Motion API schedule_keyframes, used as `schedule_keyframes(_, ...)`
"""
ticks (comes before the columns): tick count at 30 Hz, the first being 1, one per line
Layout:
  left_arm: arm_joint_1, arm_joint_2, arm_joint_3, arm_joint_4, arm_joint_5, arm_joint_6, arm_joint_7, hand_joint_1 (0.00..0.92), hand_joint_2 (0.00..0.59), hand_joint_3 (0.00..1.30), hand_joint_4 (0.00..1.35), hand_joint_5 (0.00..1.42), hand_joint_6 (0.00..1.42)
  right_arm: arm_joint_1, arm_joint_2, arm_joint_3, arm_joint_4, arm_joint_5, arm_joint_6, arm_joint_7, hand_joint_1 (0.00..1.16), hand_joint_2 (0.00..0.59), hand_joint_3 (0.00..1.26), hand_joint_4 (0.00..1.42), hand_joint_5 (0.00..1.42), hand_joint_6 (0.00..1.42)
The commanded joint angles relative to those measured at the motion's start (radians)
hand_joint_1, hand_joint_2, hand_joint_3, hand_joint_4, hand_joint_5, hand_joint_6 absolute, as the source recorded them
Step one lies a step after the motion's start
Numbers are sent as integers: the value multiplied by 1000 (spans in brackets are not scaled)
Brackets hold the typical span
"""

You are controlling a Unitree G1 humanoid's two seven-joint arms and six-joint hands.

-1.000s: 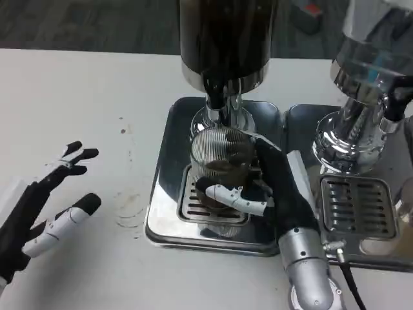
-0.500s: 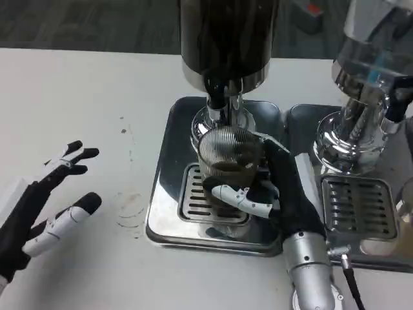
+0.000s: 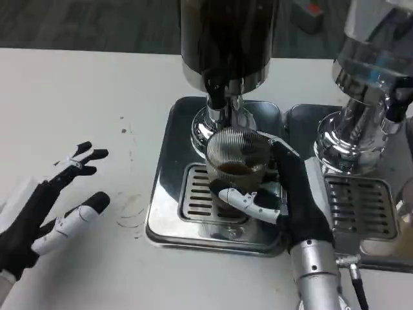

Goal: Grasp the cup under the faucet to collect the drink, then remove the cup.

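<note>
Above the slotted metal drip tray point(image 3: 193, 206), moving away from the dark dispenser's black faucet point(image 3: 216, 90), is the ribbed clear glass cup point(image 3: 236, 165) (brown liquid inside). Right hand point(image 3: 284, 194) wraps the cup, fingers point(image 3: 248, 201) across its front. Left hand point(image 3: 48, 210) hovers over the white table point(image 3: 77, 97), fingers spread, holding nothing.

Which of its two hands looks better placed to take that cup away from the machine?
The right hand: its fingers already wrap the ribbed cup, which holds dark drink, above the drip tray. The left hand hovers open over the white table, well away.
</note>
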Motion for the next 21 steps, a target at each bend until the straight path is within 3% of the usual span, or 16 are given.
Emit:
schedule_keyframes(1,-16,-2,-11,19,6,-1,-3,0,139,197,28,197,4,18,20,5,-54,-9,-14,-9,1080,230,511,554,543,678)
schedule_keyframes(16,-23,-5,-19,26,30,1,15,0,136,197,28,197,9,117,-10,4,-188,-36,9,27,1083,224,519,587,601,770)
schedule_keyframes(21,-27,-8,-20,32,26,-1,10,0,136,197,28,197,9,122,-3,4,-185,-47,12,20,1085,220,525,594,618,787)
